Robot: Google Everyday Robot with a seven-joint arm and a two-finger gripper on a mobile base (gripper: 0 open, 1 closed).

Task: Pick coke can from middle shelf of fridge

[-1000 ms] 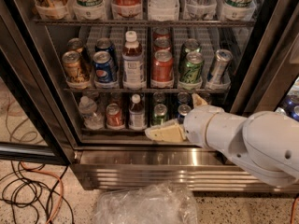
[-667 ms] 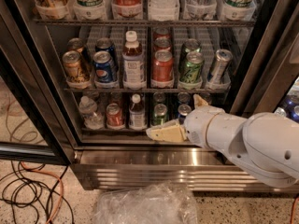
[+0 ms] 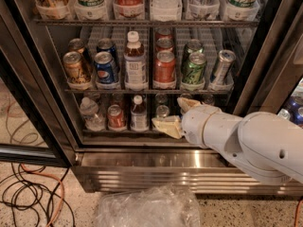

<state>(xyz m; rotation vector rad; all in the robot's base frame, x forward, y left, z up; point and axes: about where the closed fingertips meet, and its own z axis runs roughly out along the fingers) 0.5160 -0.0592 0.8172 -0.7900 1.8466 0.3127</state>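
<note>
The coke can (image 3: 164,68) stands at the front of the middle shelf (image 3: 113,91) of the fridge (image 3: 142,161), with two more red cans lined up behind it. A green can (image 3: 195,68) is to its right and a clear bottle (image 3: 135,60) to its left. My gripper (image 3: 174,115) is in front of the bottom shelf, below and slightly right of the coke can, with its cream fingers (image 3: 166,126) spread and nothing between them. The white arm (image 3: 246,141) comes in from the lower right.
A blue Pepsi can (image 3: 105,68), a brown can (image 3: 75,68) and a silver can (image 3: 221,66) share the middle shelf. The bottom shelf holds a red can (image 3: 115,117) and small bottles. A crumpled plastic bag (image 3: 147,207) and cables (image 3: 28,193) lie on the floor.
</note>
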